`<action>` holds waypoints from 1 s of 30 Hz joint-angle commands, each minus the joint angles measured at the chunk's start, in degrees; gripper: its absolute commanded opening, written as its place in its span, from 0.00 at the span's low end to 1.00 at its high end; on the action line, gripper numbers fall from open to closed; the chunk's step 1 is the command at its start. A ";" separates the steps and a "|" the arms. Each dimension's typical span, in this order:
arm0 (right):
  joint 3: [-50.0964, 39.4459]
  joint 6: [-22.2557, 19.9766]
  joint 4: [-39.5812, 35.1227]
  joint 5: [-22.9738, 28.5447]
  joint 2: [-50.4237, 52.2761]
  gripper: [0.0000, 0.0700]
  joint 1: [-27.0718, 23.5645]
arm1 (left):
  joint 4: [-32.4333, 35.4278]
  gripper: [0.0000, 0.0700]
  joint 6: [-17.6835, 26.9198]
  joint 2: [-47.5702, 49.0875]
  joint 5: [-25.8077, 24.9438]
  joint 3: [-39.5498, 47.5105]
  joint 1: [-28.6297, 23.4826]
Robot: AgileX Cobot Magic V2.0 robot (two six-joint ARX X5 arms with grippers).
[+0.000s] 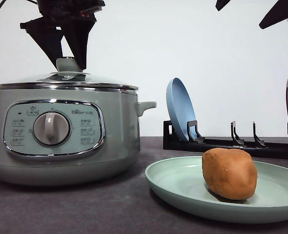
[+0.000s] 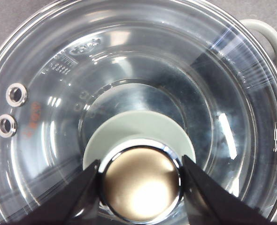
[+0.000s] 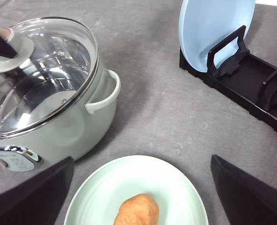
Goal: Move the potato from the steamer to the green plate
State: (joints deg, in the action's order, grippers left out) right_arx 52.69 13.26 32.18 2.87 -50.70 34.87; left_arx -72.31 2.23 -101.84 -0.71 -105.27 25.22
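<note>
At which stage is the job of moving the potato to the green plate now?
Done: the potato lies on the green plate, and the lid sits on the steamer.
In hand: the left gripper has its fingers on both sides of the lid knob; whether it grips is unclear. The right gripper is open above the plate.
Left: probably only releasing the knob and pulling both arms away.
</note>
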 commanded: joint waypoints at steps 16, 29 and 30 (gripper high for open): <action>0.66 -0.66 -0.38 0.17 -0.42 0.85 0.46 | -1.38 0.25 0.08 -1.05 2.40 -0.72 0.41; 0.66 -0.66 -0.31 0.01 -0.42 0.85 0.46 | 0.47 0.69 -0.17 4.32 2.39 -1.20 0.41; 0.66 -0.66 -0.31 -0.07 -0.42 0.85 0.46 | 0.44 0.69 -0.29 5.31 2.39 -1.20 0.41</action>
State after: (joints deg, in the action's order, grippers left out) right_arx 52.69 13.26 32.30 2.84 -50.70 34.87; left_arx -72.00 2.02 -97.50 1.48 -105.23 25.36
